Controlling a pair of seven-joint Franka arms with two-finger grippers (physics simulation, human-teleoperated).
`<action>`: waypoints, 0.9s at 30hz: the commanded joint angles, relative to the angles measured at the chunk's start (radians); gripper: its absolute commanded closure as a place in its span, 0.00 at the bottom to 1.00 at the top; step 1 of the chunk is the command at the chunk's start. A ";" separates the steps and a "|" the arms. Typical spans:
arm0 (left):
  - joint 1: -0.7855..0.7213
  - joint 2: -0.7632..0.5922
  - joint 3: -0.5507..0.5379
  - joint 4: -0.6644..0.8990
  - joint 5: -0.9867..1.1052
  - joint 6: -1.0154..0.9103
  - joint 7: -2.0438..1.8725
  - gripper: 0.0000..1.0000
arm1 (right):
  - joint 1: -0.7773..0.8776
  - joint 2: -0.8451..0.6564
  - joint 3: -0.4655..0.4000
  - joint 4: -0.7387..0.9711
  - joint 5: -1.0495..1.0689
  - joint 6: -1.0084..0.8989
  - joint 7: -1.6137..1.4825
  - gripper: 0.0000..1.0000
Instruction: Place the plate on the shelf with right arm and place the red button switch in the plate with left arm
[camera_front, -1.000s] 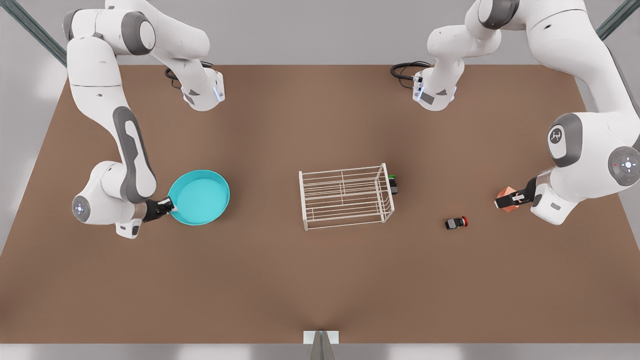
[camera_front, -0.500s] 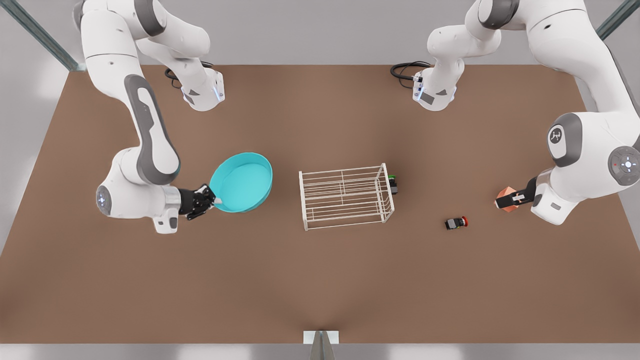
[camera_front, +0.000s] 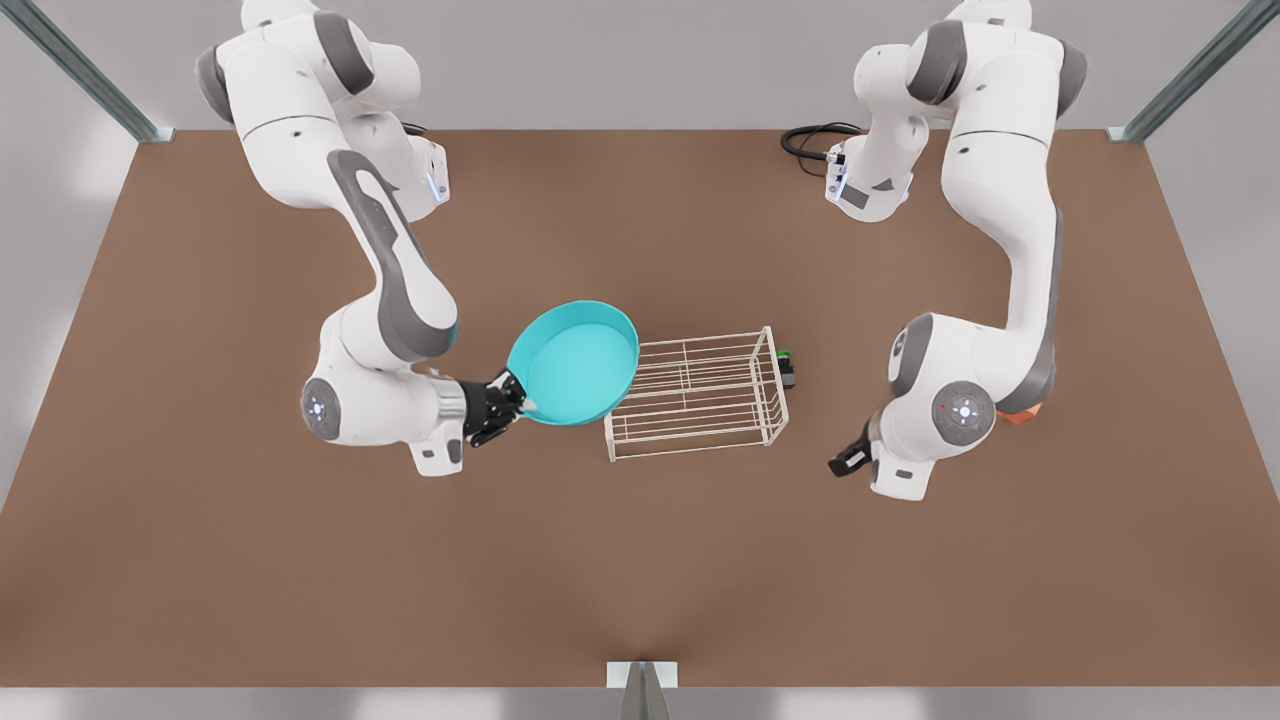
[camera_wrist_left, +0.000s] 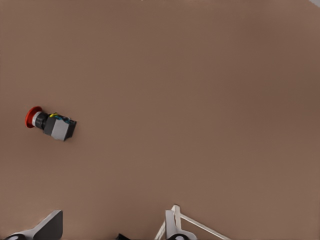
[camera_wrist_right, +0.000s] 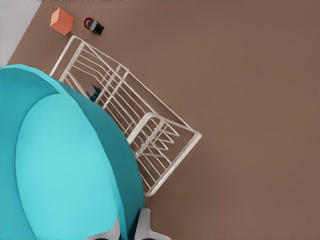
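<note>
1. Plate is turquoise and held tilted in the air; in the front view its far edge overlaps the shelf at the shelf's left end. It is not lying flat on the grid top.
2. Right gripper is clamped on the plate rim at the side away from the shelf; in the right wrist view I see the fingers pinching the rim, w/ the plate close to the cam.
3. Shelf stands on the brown table, white wire, open grid on top.
4. Red button switch lies on its side on the table, red cap pointing sideways, apart from everything, as seen in the left wrist view.
5. Left gripper hangs low over the table at the front view's right of the shelf; its fingers look spread apart, nothing between them.
6. Green-cap switch sits just beside the shelf's right end. Orange cube is near the red switch in the right wrist view.
</note>
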 joint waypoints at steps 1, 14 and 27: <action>0.004 -0.005 0.004 -0.073 0.007 0.157 -1.181 0.00 | 0.019 0.018 0.001 0.014 0.017 0.038 0.275 0.76; 0.079 -0.014 0.032 -0.343 0.070 0.503 -1.206 0.00 | 0.200 0.171 -0.004 0.133 0.094 0.270 0.532 0.75; 0.094 -0.028 0.085 -0.397 0.165 0.500 -1.111 0.00 | 0.264 0.151 -0.005 0.028 0.094 0.348 0.575 0.74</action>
